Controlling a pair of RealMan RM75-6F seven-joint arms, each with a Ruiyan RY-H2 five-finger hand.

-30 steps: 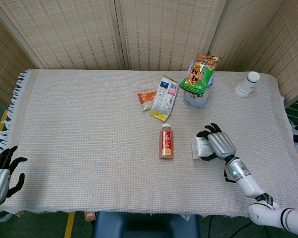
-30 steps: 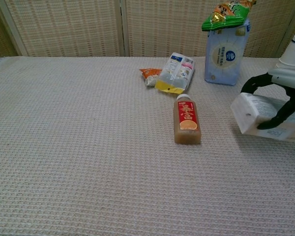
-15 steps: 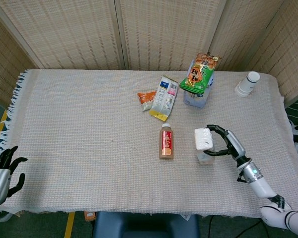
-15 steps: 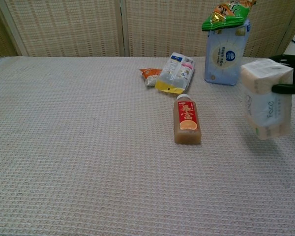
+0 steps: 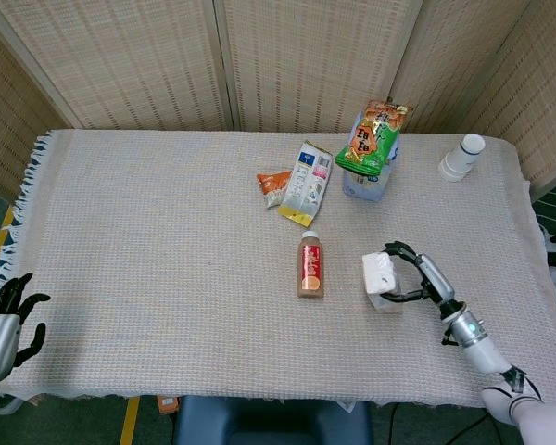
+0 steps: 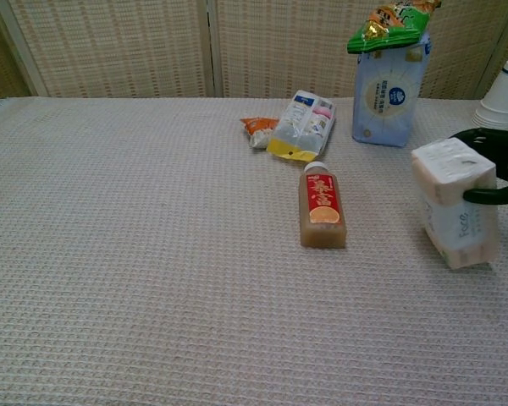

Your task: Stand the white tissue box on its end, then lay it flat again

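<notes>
The white tissue box [image 6: 455,203] now stands on its end on the table [image 5: 167,232], its lower end resting on the woven cloth at the right side, where half a second ago it hung upright just above the surface and a second ago it was still tilted nearly flat in the grasp. The right robot hand [image 5: 419,275] remains around the upper part of the box, with dark fingers [image 6: 483,196] curled against its side in the chest view, so it is holding the box rather than letting it stand free. That suggests the first half of the task is all but done: the box is up on end, and what is left is to tip it over and lay it flat again. The left robot hand [image 5: 2,320] rests idle at the table's near left corner, fingers spread and holding nothing. Just left of the box lies an orange-drink bottle [image 6: 322,205] on its side, near enough that laying the box down toward it could bump it; the open cloth in front and to the right looks the safer direction. Farther back are a blue tissue pack [image 6: 388,91] with a green snack bag [image 6: 388,23] on top, a white and yellow pouch [image 6: 302,126], a small orange packet [image 6: 258,128] and stacked paper cups [image 6: 504,94], all well apart from the box.
</notes>
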